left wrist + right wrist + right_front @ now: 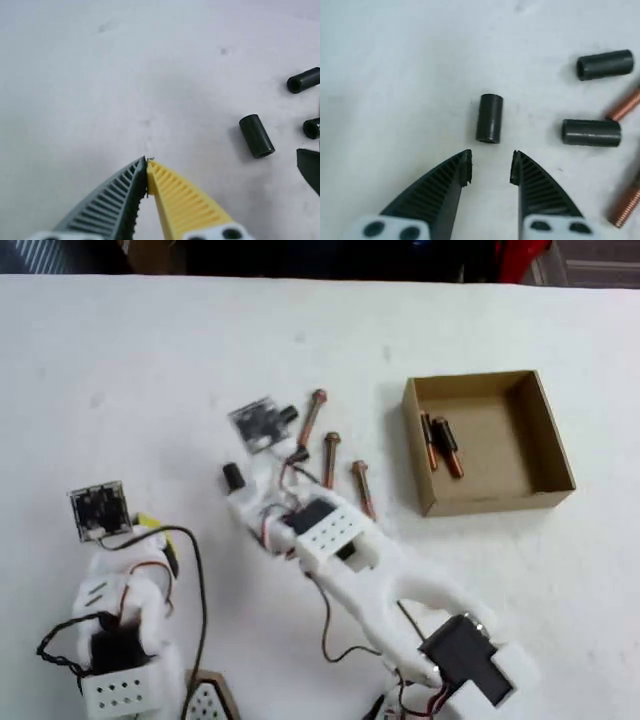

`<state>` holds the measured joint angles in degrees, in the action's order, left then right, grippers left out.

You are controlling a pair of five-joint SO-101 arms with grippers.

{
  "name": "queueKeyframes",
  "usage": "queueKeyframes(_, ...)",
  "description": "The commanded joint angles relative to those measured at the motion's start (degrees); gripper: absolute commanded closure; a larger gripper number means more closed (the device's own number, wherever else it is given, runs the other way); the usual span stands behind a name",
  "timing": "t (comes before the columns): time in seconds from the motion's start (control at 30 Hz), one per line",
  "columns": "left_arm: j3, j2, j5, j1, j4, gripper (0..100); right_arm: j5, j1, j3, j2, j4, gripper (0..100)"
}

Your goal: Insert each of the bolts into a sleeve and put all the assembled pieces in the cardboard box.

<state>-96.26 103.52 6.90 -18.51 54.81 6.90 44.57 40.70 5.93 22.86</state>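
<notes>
sleeve (pixel 489 118): middle of the tabletop (pixel 150 360), just ahead of the right gripper (pixel 490 167), likely the next pick
right gripper fingers: parted enough to straddle it, holding nothing
left gripper (pixel 146 167): fingers closed together, empty, clear of the work toward the left edge
loose: three sleeves, three bolts (pixel 330 458)
cardboard box (pixel 490 502): toward right edge, two assembled pieces (pixel 441 446) inside

White table top (pixel 120 350), evenly lit, dark room beyond its far edge, red object (pixel 522 258) behind
</notes>
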Motion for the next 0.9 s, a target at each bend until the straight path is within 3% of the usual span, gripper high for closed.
queueKeyframes(0.0, 4.92, 0.92, -0.53, -1.80, 5.27, 98, -4.40, 2.42, -2.81, 3.03, 2.33, 88.5)
queueKeyframes(0.23, 7.21, 0.92, -0.53, -6.64, 8.44, 98, -7.65, 1.01, -19.87, -0.31, 20.00, 88.2)
queueKeyframes(0.5, 7.30, 1.01, -0.53, -10.68, 10.02, 98, -7.38, 1.10, -47.47, -18.24, 40.22, 88.2)
queueKeyframes(0.87, 7.65, 1.01, -0.53, -12.79, 9.76, 98, -7.30, -1.10, -75.43, -41.01, 54.46, 88.2)
